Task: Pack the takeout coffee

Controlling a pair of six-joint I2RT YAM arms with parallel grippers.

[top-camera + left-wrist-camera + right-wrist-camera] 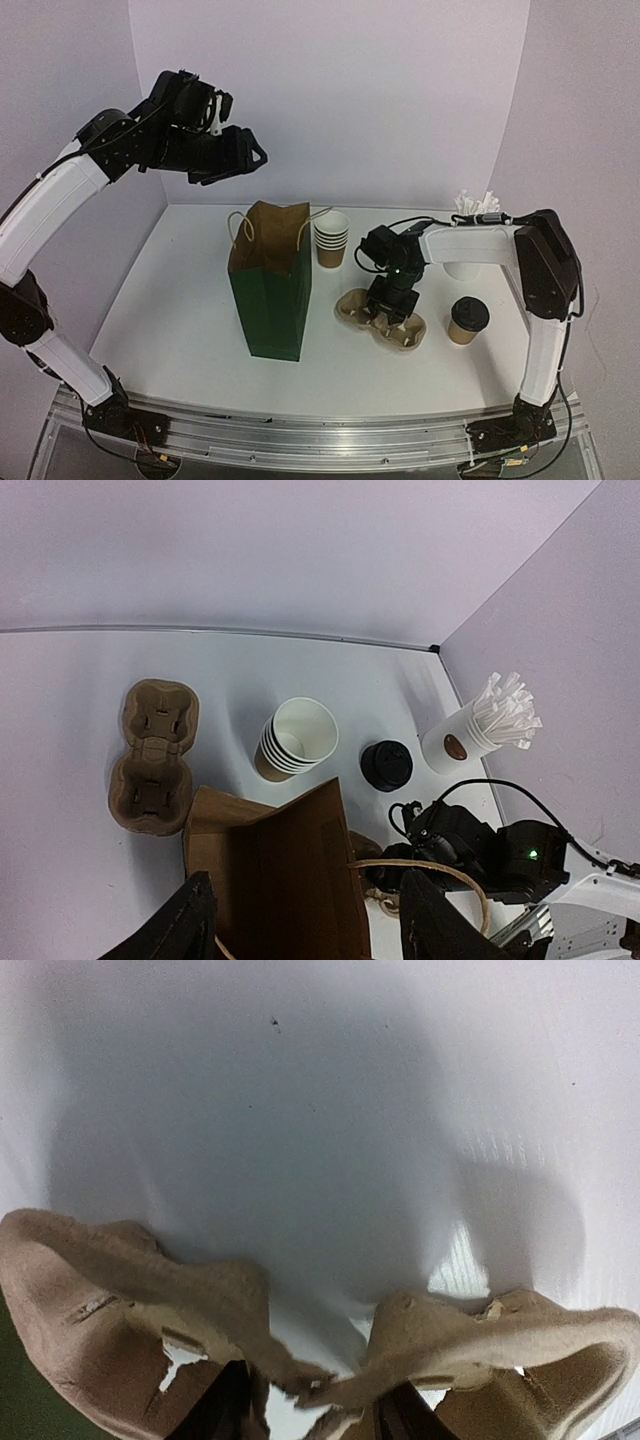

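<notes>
The takeout coffee (467, 320), a brown paper cup with a black dome lid, stands on the table to the right of a pulp cup carrier (408, 336). My right gripper (390, 305) is down on that carrier. In the right wrist view its fingers (225, 1405) stand either side of the carrier's (130, 1290) middle ridge, closing on it. My left gripper (255, 155) hangs high above the paper bag (272, 310), open. The left wrist view looks down into the bag's mouth (290, 880) between the spread fingers (195, 920). The coffee is out of that view.
A stack of lidless brown cups (332, 238) stands behind the bag's right side. A white cup of wrapped sticks (480, 730) is at the back right. The left wrist view also shows a second pulp carrier (155, 755) and a black lid (386, 765) on the table.
</notes>
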